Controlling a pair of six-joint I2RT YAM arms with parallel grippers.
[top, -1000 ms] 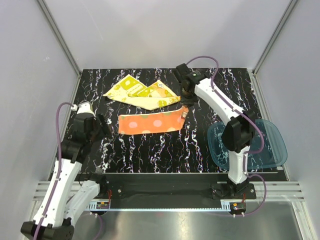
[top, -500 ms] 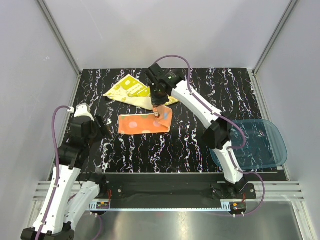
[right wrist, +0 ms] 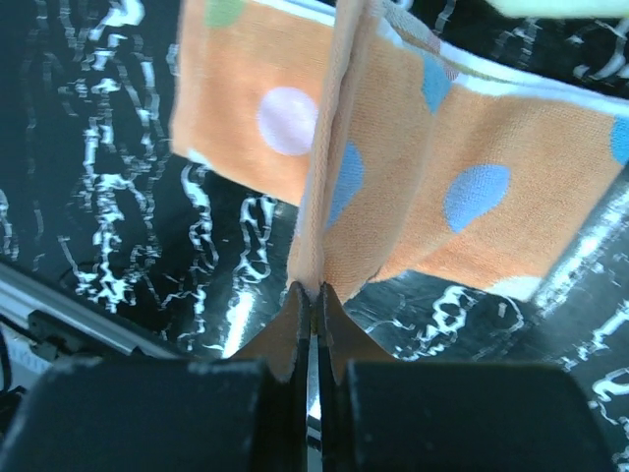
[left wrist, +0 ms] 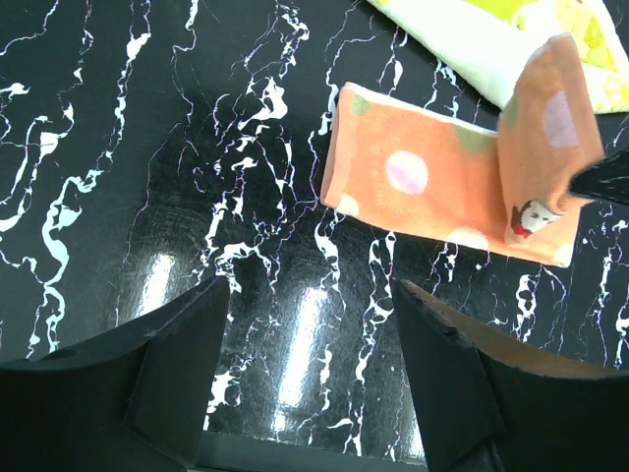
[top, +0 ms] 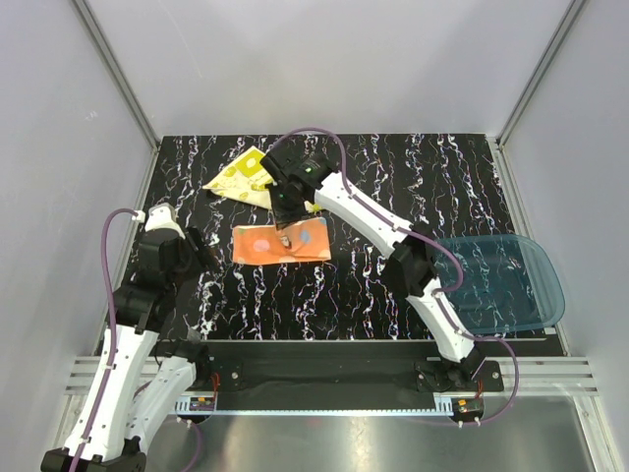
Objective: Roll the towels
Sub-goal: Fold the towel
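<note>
The orange polka-dot towel (top: 278, 244) lies mid-table, its right end lifted and folded over to the left. My right gripper (top: 286, 222) is shut on that lifted end; the right wrist view shows the cloth (right wrist: 393, 187) pinched between the fingertips (right wrist: 292, 315). The yellow patterned towel (top: 243, 177) lies behind it, partly hidden by the right arm. My left gripper (left wrist: 310, 324) is open and empty over bare table, left of the orange towel (left wrist: 423, 182).
A translucent blue tray (top: 511, 280) sits at the right table edge. The right arm stretches diagonally across the middle of the table. Grey walls enclose the black marbled table (top: 344, 305).
My right gripper has carried the orange towel's right end leftward over the towel, shortening it. The blue tray has not shifted. The left arm has barely moved.
</note>
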